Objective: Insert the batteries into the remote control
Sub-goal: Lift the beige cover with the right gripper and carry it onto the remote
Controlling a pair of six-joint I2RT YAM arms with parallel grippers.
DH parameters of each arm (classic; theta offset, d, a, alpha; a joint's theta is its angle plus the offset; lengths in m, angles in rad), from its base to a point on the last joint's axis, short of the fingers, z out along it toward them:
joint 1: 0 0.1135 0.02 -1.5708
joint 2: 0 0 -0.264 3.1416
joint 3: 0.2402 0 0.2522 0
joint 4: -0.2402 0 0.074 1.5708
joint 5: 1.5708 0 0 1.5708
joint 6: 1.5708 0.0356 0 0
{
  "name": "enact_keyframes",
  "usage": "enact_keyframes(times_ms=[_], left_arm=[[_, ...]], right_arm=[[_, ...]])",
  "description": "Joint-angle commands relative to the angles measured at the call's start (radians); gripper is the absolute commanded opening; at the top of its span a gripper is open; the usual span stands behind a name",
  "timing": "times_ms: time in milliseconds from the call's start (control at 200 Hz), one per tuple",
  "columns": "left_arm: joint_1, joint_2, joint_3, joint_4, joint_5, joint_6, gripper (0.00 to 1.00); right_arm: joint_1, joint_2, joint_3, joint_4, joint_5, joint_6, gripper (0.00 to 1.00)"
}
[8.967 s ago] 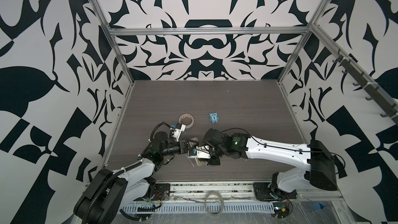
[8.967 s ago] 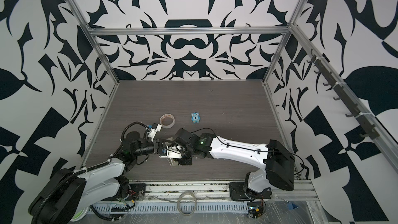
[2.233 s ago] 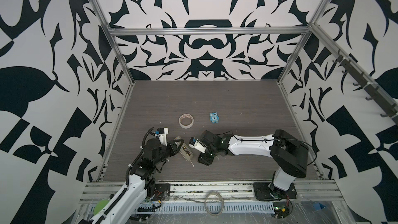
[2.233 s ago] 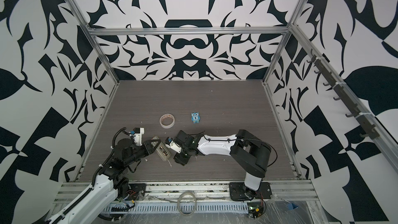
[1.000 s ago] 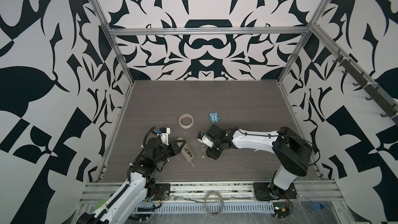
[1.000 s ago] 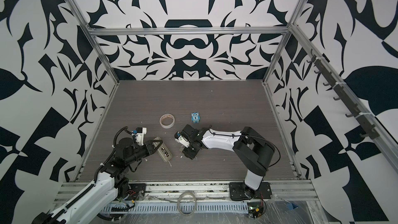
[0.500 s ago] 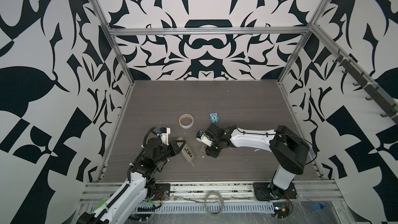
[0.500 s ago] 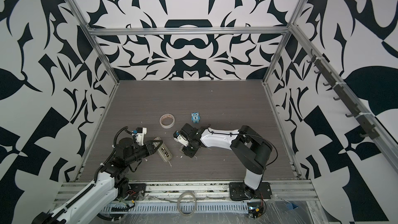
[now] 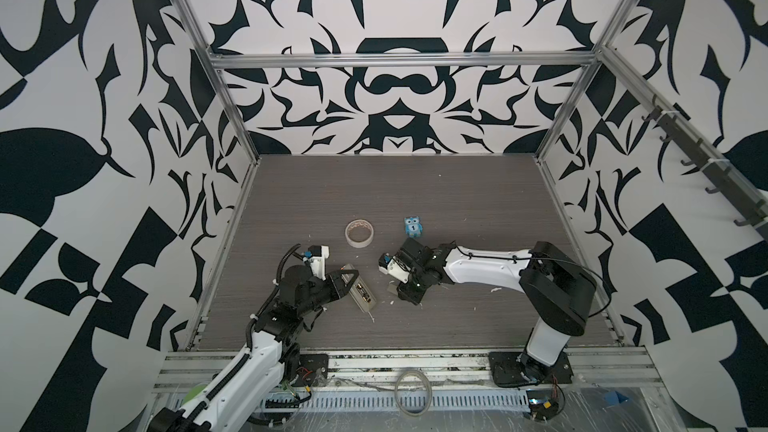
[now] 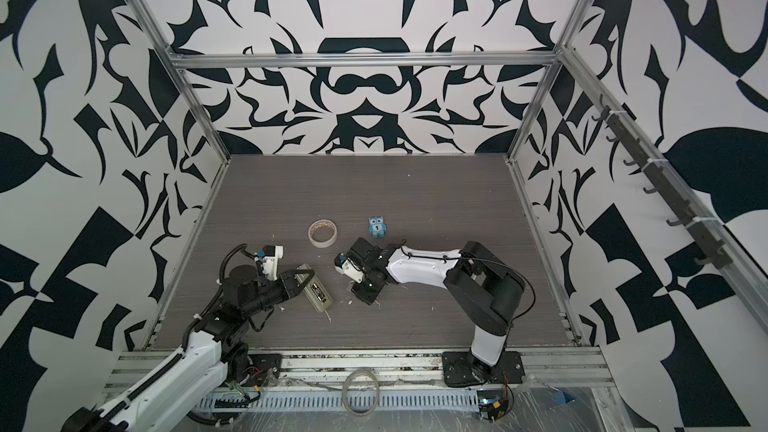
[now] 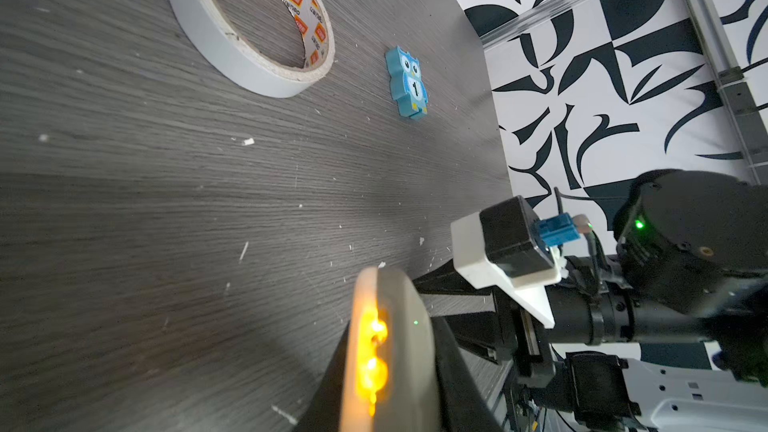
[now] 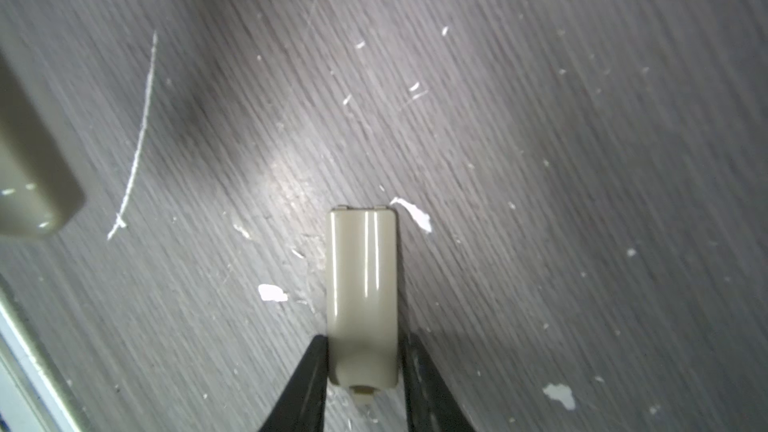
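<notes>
Black-and-white patterned walls frame a grey wood-grain surface (image 9: 457, 201) littered with white flecks; at its front left, the left jaws are clenched on the remote control (image 9: 360, 293), held tilted; dark shapes in its upturned face may be the batteries, too small to confirm; nearby, the right jaws pinch one end of the beige battery cover (image 12: 361, 268), which lies flat on the surface. Likely risks: gripped so near its end, the cover could pivot or slip when lifted; brought in skewed, its tabs could jam; pressing it home could twist the remote in the left jaws.
</notes>
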Motion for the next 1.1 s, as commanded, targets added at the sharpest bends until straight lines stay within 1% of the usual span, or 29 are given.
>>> enact_keyframes(times_ms=[0,140,215,340,580,815,1095], left_arm=[[0.004,-0.002,-0.006,0.033,0.005,0.004,0.0],[0.005,-0.002,-0.006,0.042,0.001,0.001,0.0],[0.004,-0.002,-0.006,0.049,-0.003,-0.002,0.0],[0.004,-0.001,-0.004,0.066,-0.012,-0.01,0.0],[0.004,0.006,-0.006,0.106,-0.031,-0.024,0.0],[0.004,0.002,-0.01,0.134,-0.047,-0.039,0.0],[0.004,0.011,-0.009,0.148,-0.05,-0.038,0.0]], right_arm=[[0.0,-0.002,0.013,-0.02,-0.01,0.0,0.3],[0.001,-0.008,0.014,-0.022,-0.007,0.002,0.24],[0.001,-0.014,0.014,-0.02,-0.004,0.007,0.19],[0.001,-0.035,0.016,-0.026,0.006,0.024,0.16],[0.005,-0.11,0.009,-0.022,0.005,0.067,0.11],[0.017,-0.199,-0.011,0.018,-0.011,0.108,0.07],[0.045,-0.233,0.044,0.014,-0.016,0.121,0.05]])
